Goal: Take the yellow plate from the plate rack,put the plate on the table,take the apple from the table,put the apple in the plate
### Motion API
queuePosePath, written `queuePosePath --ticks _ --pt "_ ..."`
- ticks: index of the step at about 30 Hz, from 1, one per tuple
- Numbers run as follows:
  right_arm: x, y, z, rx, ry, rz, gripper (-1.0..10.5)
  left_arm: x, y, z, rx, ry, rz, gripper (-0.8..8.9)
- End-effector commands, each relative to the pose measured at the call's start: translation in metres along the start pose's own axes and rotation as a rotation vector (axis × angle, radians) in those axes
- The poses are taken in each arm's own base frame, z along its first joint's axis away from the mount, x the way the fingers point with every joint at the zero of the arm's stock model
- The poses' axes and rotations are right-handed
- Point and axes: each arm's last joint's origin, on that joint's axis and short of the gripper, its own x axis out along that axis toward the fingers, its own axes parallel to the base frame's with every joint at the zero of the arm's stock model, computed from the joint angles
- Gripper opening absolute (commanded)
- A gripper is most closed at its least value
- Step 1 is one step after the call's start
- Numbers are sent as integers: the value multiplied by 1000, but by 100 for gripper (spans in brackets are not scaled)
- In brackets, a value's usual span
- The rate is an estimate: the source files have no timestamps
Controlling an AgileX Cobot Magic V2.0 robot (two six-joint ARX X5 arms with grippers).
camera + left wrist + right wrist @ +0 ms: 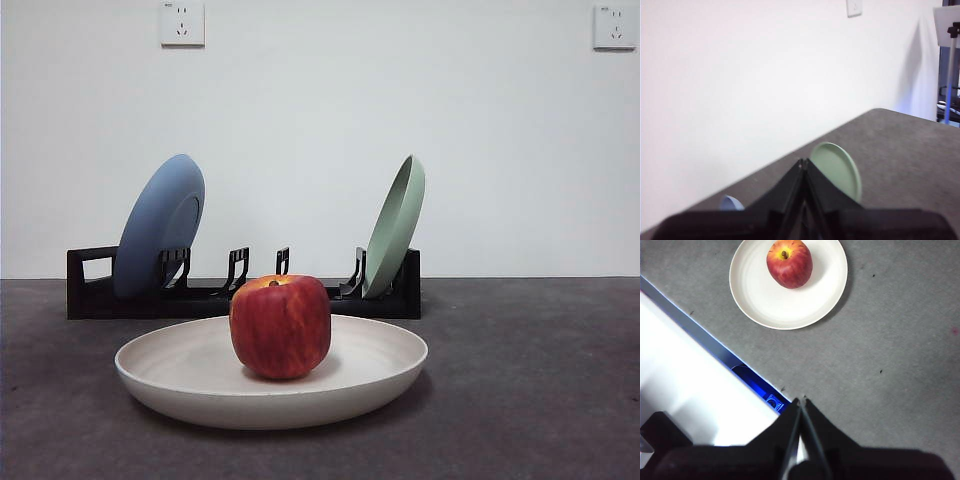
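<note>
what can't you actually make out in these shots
- Back of the apple: the front view shows one face only; the right wrist view shows just its top.
- Plate rack, lower middle: hidden behind the apple and the yellow plate in the front view.
- Blue plate: in the left wrist view only a sliver shows; the left gripper covers the rest.
- Pale green plate: its lower part is hidden there too.
</note>
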Motion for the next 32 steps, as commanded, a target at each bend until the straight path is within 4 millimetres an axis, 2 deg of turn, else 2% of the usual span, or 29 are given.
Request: queuePosePath --ticks 1,6,13,19,26,32 --pt "1 -1 -2 5 22 -20 1 2 18 -16 42 -17 56 -4" --pt "1 -1 -2 5 21 -25 1 -8 29 -57 40 1 176 -4" --pt "1 -1 -2 5 21 -25 1 -17 22 -144 9 52 277 -4" --pt "1 -1 -2 5 21 -25 1 -20 12 -215 -92 55 321 -4" --pt "1 -1 -2 5 21 -24 1 -22 4 -266 -171 97 364 -4" --pt "1 -1 -2 5 21 -25 1 -24 0 -288 -212 115 410 -4"
